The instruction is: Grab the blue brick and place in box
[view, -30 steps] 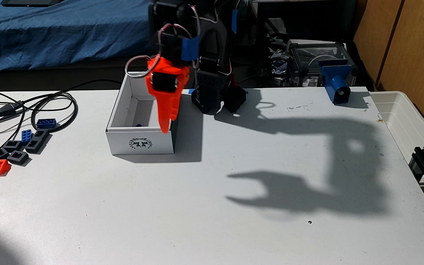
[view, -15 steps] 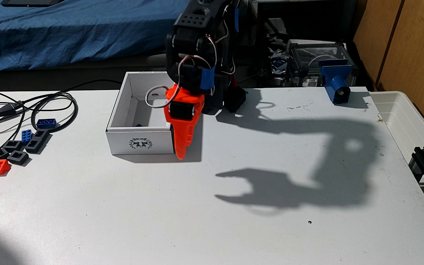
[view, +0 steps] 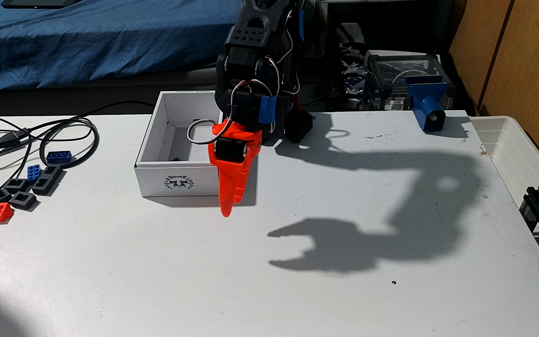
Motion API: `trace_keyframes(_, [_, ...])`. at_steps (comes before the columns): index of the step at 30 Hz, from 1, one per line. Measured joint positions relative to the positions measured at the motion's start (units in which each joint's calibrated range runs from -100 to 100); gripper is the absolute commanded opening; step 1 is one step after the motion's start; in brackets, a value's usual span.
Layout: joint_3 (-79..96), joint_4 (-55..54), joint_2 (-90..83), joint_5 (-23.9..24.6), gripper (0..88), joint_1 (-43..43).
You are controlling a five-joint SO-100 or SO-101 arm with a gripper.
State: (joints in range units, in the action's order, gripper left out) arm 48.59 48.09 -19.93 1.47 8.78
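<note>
Gripper (view: 226, 212) hangs empty, jaws spread by its shadow, outside the box (view: 177, 181) by its right front corner. Blue brick (view: 176, 159) lies inside, behind front wall, leftward; long axis hidden.

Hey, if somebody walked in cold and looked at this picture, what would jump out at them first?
Probably the bright orange gripper, pointing down just off the front right corner of the white box. Next, its big dark shadow sprawls across the white table to the right, showing two spread fingers. A sliver of blue peeks over the box's front wall.
</note>
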Motion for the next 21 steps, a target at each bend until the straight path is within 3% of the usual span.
trace_keyframes(14, [4.11, -4.66, -0.34, 2.16, 18.8, -3.10])
trace_keyframes(21, [11.98, -4.66, -11.57, 2.16, 18.8, -5.61])
